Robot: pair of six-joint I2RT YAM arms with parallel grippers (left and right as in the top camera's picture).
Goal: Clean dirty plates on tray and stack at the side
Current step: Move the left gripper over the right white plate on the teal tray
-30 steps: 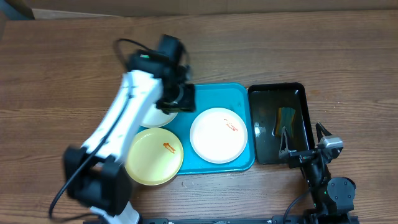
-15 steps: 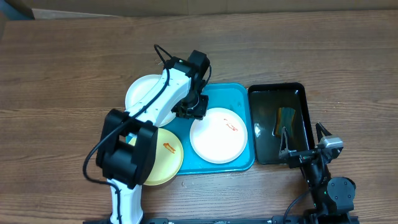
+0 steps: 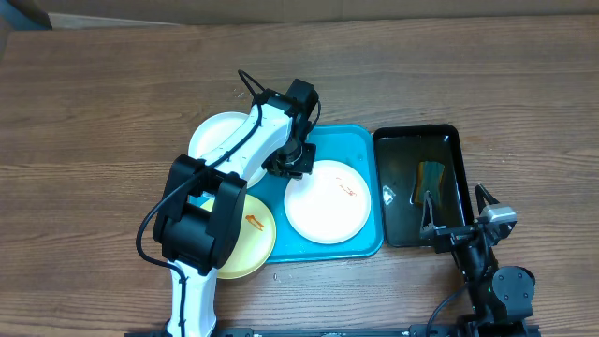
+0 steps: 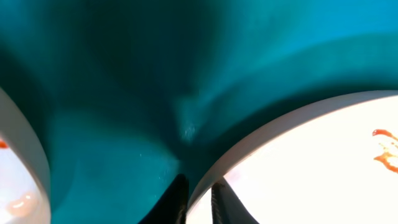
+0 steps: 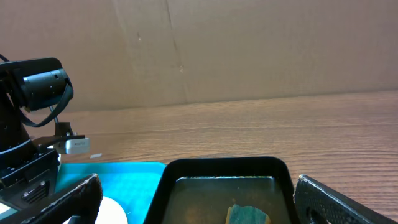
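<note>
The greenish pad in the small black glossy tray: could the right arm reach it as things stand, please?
Probably yes: the right gripper stands open at the black glossy tray, nothing covers the greenish pad, and the left gripper grips a round white plate elsewhere.

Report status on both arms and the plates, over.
Left end effector clamped on white plate rim, on tray. Right end effector open, parked. Plate smeared. Nothing blocking.

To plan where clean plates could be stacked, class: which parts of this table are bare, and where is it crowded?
Bare: the wood table left of the plates, and the strip behind the blue tray and black tray. Crowded: the blue tray's left end, where three plates and the left arm meet.
</note>
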